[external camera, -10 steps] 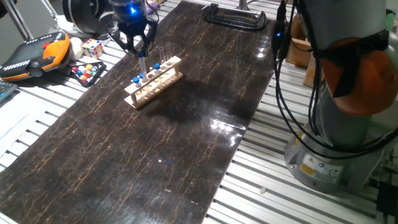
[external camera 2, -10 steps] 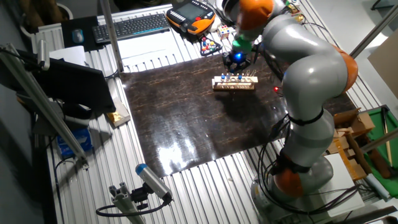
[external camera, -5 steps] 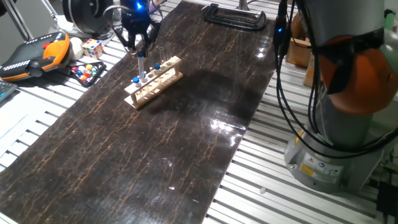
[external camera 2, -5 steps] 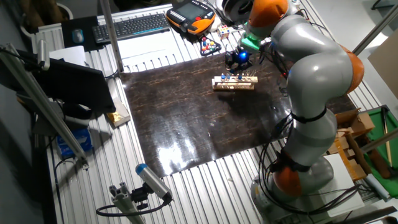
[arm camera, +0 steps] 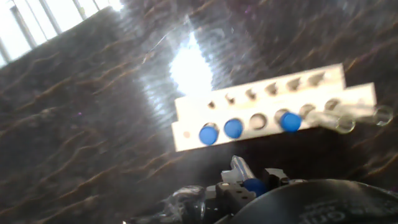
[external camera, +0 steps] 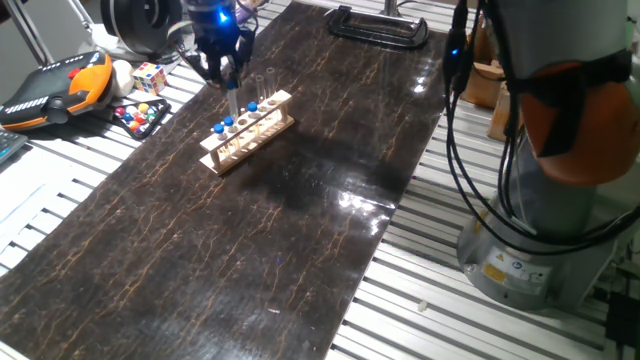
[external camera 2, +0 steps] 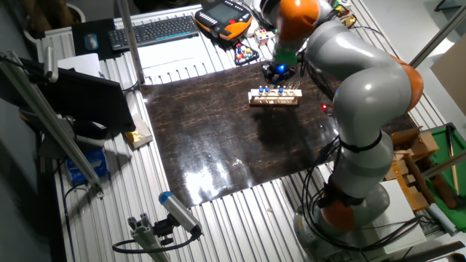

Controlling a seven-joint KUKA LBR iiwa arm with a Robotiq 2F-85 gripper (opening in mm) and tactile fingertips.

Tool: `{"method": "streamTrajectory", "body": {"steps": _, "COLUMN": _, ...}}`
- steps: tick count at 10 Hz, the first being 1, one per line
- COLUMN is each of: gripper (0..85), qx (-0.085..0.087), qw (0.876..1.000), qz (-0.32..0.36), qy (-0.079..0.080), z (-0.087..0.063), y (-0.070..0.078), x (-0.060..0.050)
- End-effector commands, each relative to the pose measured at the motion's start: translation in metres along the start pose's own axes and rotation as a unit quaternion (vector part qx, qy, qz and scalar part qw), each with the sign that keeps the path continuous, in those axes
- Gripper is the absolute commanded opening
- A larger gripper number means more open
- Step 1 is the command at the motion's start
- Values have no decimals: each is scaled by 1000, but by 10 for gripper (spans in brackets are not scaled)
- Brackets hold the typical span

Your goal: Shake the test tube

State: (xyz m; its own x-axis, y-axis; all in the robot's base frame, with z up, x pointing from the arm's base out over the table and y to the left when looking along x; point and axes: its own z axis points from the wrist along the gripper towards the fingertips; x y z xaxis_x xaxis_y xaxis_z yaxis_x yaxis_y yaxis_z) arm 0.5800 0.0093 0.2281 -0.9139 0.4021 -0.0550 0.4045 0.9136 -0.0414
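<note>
Glass: the test tube (external camera: 231,101) hung upright above the wooden rack (external camera: 247,131), clear of its empty hole.
Gripper (external camera: 223,72): clamped on the test tube near its blue top.
Risk: thin, smooth glass could slip during shaking, or strike the rack if swung low.
Count: three blue-topped tubes (arm camera: 233,128) seated; two uncapped tubes (arm camera: 339,119); one rack.

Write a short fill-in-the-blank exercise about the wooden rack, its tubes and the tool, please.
1. The light wooden rack holds ___ slim glass tubes with round blue tops.
2. Between two of these tops, one hole in the rack is ___.
3. The tool is shut on a further glass tube, whose round top is ___.
Missing words: three; empty; blue.
</note>
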Motion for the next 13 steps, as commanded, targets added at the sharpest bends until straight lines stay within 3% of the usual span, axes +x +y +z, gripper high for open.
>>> {"method": "streamTrajectory", "body": {"steps": 1, "gripper": 7, "qx": 85, "qw": 996, "qz": -2, "qy": -40, "z": 1, "y": -2, "x": -1}}
{"method": "streamTrajectory", "body": {"steps": 4, "gripper": 7, "qx": 123, "qw": 991, "qz": -27, "qy": -54, "z": 2, "y": -9, "x": -4}}
{"method": "streamTrajectory", "body": {"steps": 5, "gripper": 7, "qx": 126, "qw": 990, "qz": -31, "qy": -51, "z": 3, "y": -8, "x": -4}}
{"method": "streamTrajectory", "body": {"steps": 6, "gripper": 7, "qx": 102, "qw": 994, "qz": -16, "qy": -36, "z": 3, "y": -7, "x": -3}}
{"method": "streamTrajectory", "body": {"steps": 8, "gripper": 7, "qx": -11, "qw": 997, "qz": 64, "qy": 35, "z": 2, "y": -7, "x": -2}}
{"method": "streamTrajectory", "body": {"steps": 9, "gripper": 7, "qx": -49, "qw": 992, "qz": 97, "qy": 58, "z": 1, "y": -7, "x": -2}}
{"method": "streamTrajectory", "body": {"steps": 10, "gripper": 7, "qx": -72, "qw": 987, "qz": 126, "qy": 67, "z": 0, "y": -5, "x": -1}}
{"method": "streamTrajectory", "body": {"steps": 13, "gripper": 7, "qx": -92, "qw": 984, "qz": 136, "qy": 68, "z": 0, "y": -4, "x": 0}}
